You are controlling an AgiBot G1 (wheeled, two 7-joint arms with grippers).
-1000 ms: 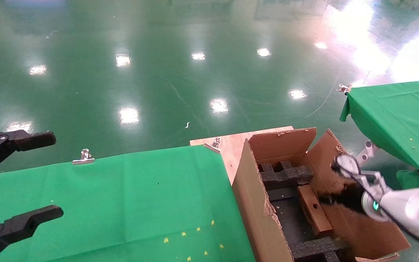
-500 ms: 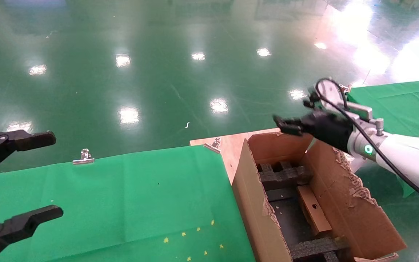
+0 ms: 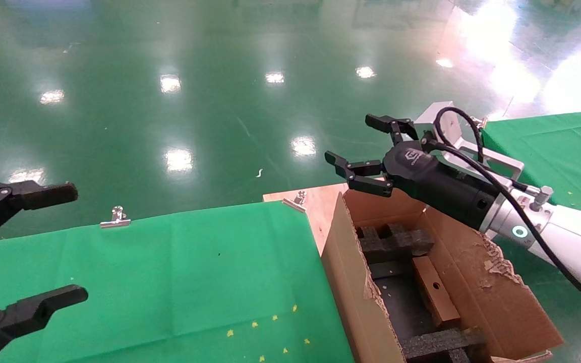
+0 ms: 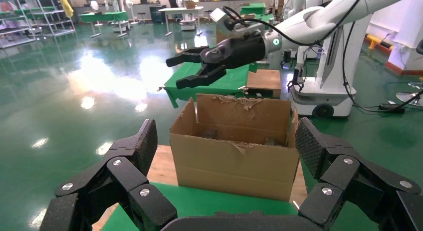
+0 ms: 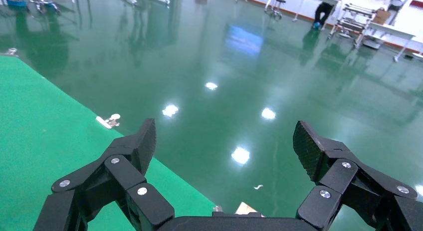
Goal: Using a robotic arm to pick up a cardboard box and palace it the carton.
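Observation:
The small brown cardboard box (image 3: 436, 292) with a round hole lies inside the carton (image 3: 351, 262), between black foam inserts (image 3: 394, 242). My right gripper (image 3: 352, 140) hovers open and empty above the carton's far rim, pointing left over the floor. From the left wrist view the same gripper (image 4: 175, 73) hangs above the torn carton (image 4: 234, 158). In its own wrist view the right gripper (image 5: 224, 141) has nothing between its fingers. My left gripper (image 3: 74, 242) stays parked open at the left edge, over the green table (image 3: 169, 262); in its own view the left gripper (image 4: 227, 141) is empty.
The carton stands on a wooden board (image 3: 321, 199) beside the green cloth table, which carries metal clips (image 3: 115, 218). A second green-covered table (image 3: 547, 151) lies to the right, behind the right arm. Glossy green floor surrounds everything.
My right gripper rose from beside the carton's right flap to above its far rim and swung left. The cardboard box stays in the carton. The left arm has not moved.

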